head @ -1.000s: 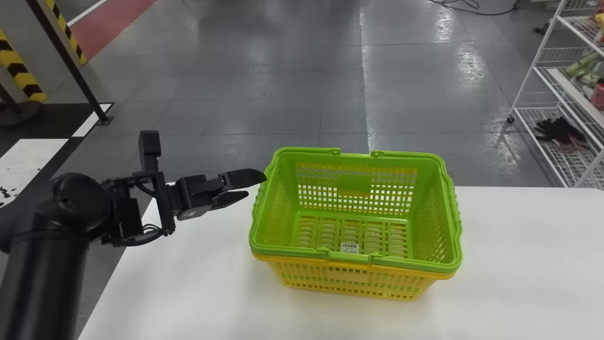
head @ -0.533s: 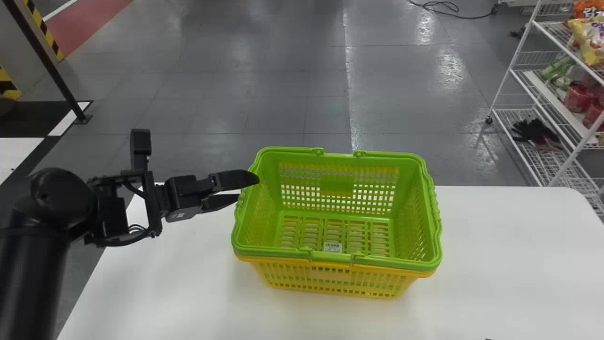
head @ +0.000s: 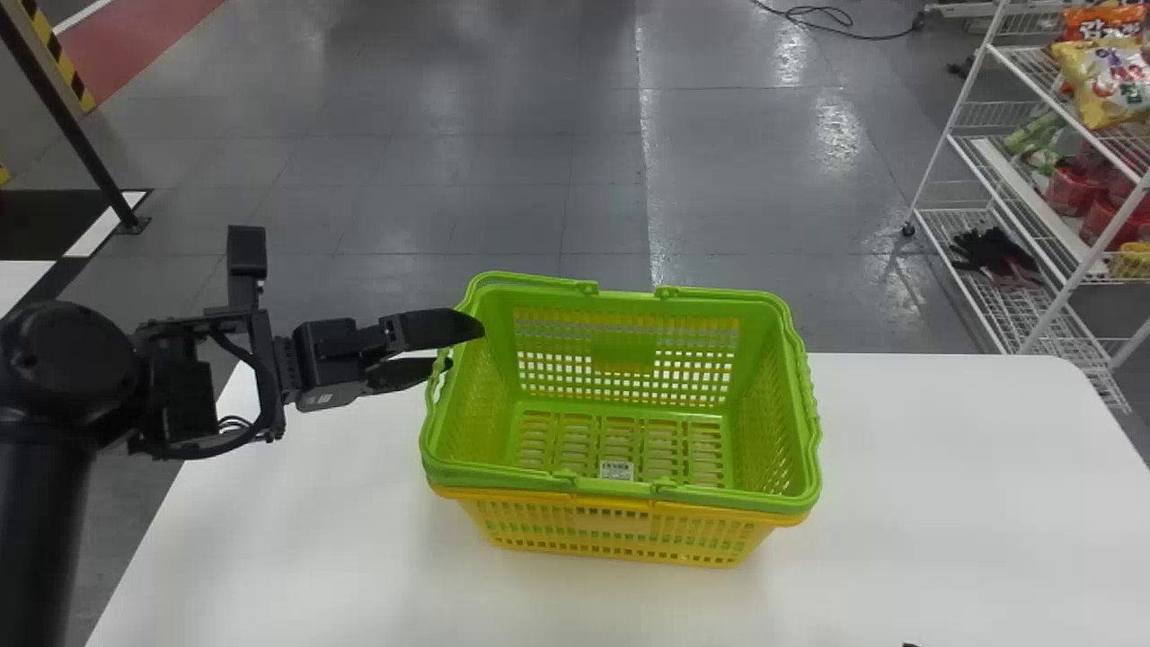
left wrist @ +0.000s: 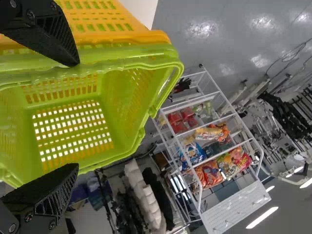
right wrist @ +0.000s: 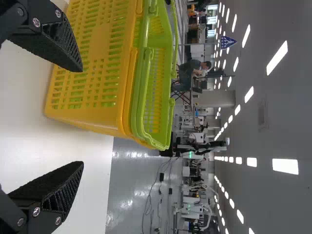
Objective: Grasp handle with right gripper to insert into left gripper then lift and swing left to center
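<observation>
The left arm (head: 40,530) is bent, left gripper (head: 467,345) pointing inward, fingers parted; right gripper (head: 909,644) sits nearer the body, fingers spread.

From my operator's station, I'd call this a big open lab or workshop hall with a shop-like display. Beyond the desk (head: 952,476) runs smooth grey floor (head: 449,153), with a loose cable (head: 876,38) lying well away. Past the desk's right far corner, a white wire rack (left wrist: 239,207) carries snack bags (head: 1110,85) and red packages (head: 1074,190), the shop part. Beyond its left side I see a red floor lane (head: 139,36) and yellow-and-black hazard stripes (head: 67,67), more industrial. Farther from the desk, my right wrist view gives rows of ceiling lights (right wrist: 285,166) above white equipment (right wrist: 192,207), which reads as a lab.
</observation>
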Controlling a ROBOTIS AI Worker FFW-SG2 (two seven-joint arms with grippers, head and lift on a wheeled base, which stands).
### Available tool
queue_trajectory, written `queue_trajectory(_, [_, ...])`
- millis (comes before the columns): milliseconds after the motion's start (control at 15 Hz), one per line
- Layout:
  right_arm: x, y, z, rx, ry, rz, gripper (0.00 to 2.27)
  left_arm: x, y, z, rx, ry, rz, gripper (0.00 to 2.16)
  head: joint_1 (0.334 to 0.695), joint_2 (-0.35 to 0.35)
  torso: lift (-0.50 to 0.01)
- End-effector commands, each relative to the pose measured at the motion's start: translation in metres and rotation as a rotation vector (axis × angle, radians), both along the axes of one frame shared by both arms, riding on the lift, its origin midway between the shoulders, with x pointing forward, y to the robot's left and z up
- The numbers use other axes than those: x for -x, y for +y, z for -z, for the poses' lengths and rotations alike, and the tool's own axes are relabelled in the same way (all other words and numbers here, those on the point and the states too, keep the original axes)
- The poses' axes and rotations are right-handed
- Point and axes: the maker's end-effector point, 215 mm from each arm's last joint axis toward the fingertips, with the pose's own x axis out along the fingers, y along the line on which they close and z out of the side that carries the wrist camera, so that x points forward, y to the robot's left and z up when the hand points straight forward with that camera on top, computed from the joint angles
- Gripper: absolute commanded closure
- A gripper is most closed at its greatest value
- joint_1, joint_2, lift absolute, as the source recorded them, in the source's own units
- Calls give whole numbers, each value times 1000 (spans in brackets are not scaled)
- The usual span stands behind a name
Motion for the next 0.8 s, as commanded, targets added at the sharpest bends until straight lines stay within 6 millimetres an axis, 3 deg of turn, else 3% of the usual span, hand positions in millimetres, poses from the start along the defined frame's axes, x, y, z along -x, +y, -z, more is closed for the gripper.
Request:
queue_trajectory(0, [0, -1, 0, 0, 0, 2, 137, 6, -9, -13, 28, -6, 27, 83, 695, 53, -93])
queue_trajectory(333, [-4, -4, -6, 3, -16, 6, 137, 7, -31, -45, 18, -15, 105, 83, 695, 27, -93])
queue_trajectory(533, [-5, -8, -7, 7, -19, 12, 140, 16, -48, -50, 43, 32, 169, 80, 695, 0, -93])
queue_trajectory(733, [-15, -18, -20, 18, -52, 29, 140, 14, -65, -58, 57, 45, 219, 80, 695, -28, -93])
